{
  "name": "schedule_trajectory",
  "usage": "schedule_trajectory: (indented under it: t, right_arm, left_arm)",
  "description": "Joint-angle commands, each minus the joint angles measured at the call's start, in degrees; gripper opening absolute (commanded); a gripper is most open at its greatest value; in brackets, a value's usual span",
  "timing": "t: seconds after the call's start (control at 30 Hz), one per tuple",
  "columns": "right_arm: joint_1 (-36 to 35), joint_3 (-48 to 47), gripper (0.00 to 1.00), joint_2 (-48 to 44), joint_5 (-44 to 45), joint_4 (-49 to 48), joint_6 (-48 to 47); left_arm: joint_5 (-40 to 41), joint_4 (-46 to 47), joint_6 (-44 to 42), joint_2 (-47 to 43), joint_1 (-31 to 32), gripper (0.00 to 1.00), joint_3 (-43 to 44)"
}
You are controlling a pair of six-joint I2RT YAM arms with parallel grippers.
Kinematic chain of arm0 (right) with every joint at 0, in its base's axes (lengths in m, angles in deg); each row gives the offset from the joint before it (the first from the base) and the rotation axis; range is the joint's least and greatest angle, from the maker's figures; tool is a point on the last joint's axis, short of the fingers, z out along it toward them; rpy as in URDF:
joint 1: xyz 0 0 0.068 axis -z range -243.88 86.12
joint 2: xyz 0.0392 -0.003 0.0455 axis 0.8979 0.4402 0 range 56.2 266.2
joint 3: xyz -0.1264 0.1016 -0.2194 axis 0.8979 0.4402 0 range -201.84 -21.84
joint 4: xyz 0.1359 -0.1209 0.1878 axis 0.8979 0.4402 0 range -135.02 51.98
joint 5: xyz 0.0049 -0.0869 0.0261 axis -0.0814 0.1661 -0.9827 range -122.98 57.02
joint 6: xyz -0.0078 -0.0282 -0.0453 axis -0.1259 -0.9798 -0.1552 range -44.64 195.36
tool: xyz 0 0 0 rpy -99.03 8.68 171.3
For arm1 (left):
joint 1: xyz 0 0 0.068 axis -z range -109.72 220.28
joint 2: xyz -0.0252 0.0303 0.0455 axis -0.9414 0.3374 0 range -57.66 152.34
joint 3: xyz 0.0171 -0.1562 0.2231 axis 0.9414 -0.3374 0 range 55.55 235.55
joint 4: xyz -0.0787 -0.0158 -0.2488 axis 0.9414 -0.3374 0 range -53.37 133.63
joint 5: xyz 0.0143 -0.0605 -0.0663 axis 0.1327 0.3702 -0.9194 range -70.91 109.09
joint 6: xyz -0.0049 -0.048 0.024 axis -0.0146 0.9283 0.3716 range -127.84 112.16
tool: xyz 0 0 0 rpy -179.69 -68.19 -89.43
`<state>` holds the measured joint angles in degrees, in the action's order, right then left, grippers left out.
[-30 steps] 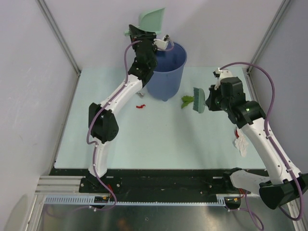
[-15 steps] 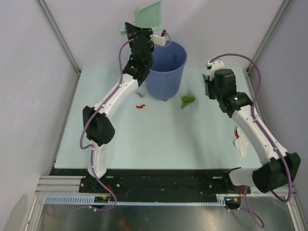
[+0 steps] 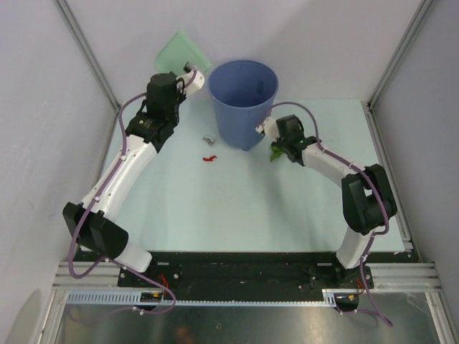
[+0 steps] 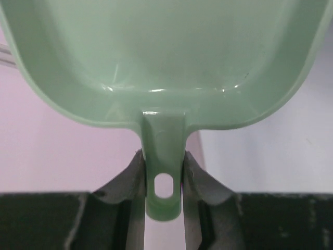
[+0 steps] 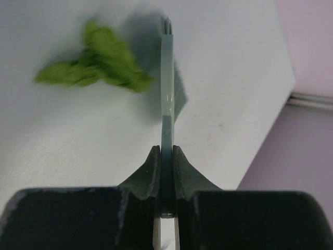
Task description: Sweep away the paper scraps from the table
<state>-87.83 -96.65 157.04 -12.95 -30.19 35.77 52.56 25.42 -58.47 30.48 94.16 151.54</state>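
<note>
Left wrist view: the handle of a mint-green plastic dustpan point(image 4: 166, 62) is clamped by the left pincer point(image 4: 164, 174). A slim mint-green brush point(image 5: 166, 99) is pinched by the right pincer point(image 5: 165, 164), just beside a crumpled green paper scrap point(image 5: 99, 73) on the pale worktop point(image 5: 78, 151).

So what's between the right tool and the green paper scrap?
A small brush. The right tool is shut on its handle, and its bristle end sits right beside the green paper scrap. The right wrist view shows it.

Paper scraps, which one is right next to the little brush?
The green scrap, right beside the brush. The red scrap and grey scrap lie on the bucket's other side.
</note>
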Motion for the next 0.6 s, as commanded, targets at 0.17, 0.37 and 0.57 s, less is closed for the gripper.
schedule_trajectory:
  t: [0.17, 0.37, 0.57]
  right_arm:
    - [-13.92, 15.29, 0.00, -9.77, -8.61, 4.40, -4.80]
    - [-31.84, 15.92, 0.00, -16.10, -3.87, 14.43, 0.48]
    - [-41.53, 9.60, 0.00, -19.98, 5.00, 11.55, -0.83]
  left_arm:
    - [-17.99, -8.15, 19.69, -7.98, -9.46, 0.00, -14.85]
    - [-21.16, -9.03, 20.57, -9.47, -13.15, 0.00, -20.74]
    - [-22.84, -9.20, 21.89, -10.96, -16.49, 0.00, -23.56]
